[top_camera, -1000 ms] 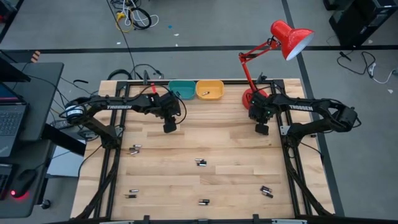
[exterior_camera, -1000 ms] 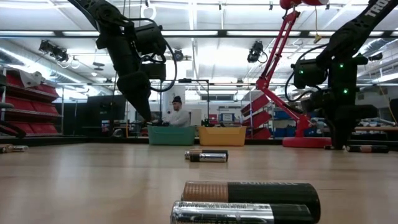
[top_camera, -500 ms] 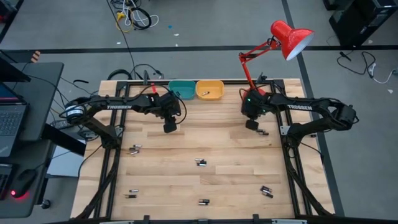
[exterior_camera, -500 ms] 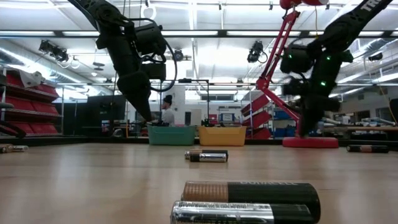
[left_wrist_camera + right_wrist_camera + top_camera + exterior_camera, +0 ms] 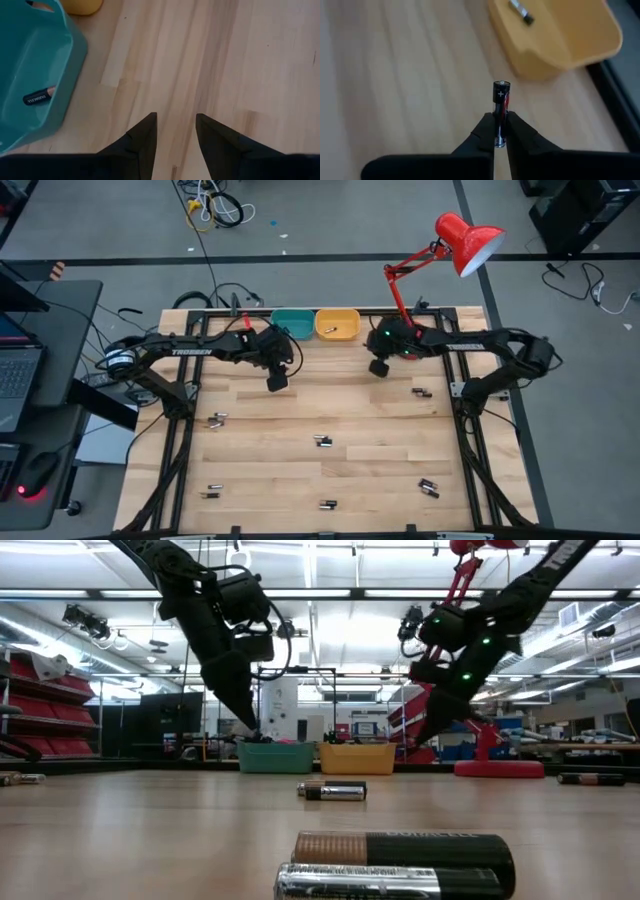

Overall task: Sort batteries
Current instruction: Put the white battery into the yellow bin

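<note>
Right gripper [image 5: 500,131] fingers pinch a battery [image 5: 500,109] by its lower end only, likely short of the yellow bin [image 5: 570,40]; a slip drops it onto the desk [image 5: 395,75].

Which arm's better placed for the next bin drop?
Right. The right hand is shut on a battery beside the yellow bin, which already holds one. The left hand is open and empty by the teal bin.

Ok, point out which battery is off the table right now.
The battery pinched upright in the right claw, near the yellow bin; the others lie flat.
</note>
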You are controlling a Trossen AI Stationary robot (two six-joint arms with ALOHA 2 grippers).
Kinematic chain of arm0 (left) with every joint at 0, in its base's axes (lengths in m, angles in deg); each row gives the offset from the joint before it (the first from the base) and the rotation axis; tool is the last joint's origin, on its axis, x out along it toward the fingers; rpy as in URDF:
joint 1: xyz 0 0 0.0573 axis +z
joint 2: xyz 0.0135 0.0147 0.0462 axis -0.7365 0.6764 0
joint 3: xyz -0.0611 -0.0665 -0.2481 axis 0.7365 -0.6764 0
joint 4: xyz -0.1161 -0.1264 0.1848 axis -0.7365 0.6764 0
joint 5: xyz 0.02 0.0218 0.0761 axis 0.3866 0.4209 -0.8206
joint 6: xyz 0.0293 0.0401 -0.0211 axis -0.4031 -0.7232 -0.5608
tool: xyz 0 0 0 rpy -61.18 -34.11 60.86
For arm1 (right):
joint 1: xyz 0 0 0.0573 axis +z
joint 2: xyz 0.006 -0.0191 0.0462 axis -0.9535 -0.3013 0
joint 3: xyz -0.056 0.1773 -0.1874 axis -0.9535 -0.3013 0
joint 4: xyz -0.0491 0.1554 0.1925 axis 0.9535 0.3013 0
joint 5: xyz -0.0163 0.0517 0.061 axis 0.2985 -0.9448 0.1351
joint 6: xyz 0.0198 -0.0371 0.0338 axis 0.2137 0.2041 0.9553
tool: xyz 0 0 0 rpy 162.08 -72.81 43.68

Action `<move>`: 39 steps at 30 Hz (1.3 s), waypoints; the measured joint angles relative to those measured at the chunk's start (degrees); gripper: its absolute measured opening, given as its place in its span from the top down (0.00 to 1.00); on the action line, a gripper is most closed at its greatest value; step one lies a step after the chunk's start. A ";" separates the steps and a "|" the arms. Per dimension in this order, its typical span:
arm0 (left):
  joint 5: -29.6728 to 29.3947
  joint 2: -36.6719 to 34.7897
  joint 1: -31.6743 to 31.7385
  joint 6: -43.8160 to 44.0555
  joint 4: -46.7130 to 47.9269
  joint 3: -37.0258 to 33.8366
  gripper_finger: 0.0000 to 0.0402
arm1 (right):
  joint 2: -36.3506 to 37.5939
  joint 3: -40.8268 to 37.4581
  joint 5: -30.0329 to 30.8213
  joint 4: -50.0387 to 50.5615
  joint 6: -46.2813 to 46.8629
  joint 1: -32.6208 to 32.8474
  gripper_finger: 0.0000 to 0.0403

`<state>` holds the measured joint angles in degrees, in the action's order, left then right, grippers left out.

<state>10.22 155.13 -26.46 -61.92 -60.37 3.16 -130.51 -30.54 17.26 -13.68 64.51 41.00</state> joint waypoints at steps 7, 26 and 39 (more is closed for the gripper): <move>0.00 0.00 0.00 0.02 1.00 0.00 0.62 | -8.36 10.01 2.48 -4.79 -0.45 0.02 0.94; -0.02 0.00 -0.11 1.88 4.86 0.00 0.62 | -17.61 18.69 10.59 -10.98 7.07 -1.70 0.78; -0.17 0.76 -1.24 1.22 4.34 -4.73 0.62 | -17.47 18.69 3.11 -11.64 13.05 2.37 0.67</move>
<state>10.05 155.89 -27.70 -60.70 -56.03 -1.57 -147.97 -11.86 20.37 -25.32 77.56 43.37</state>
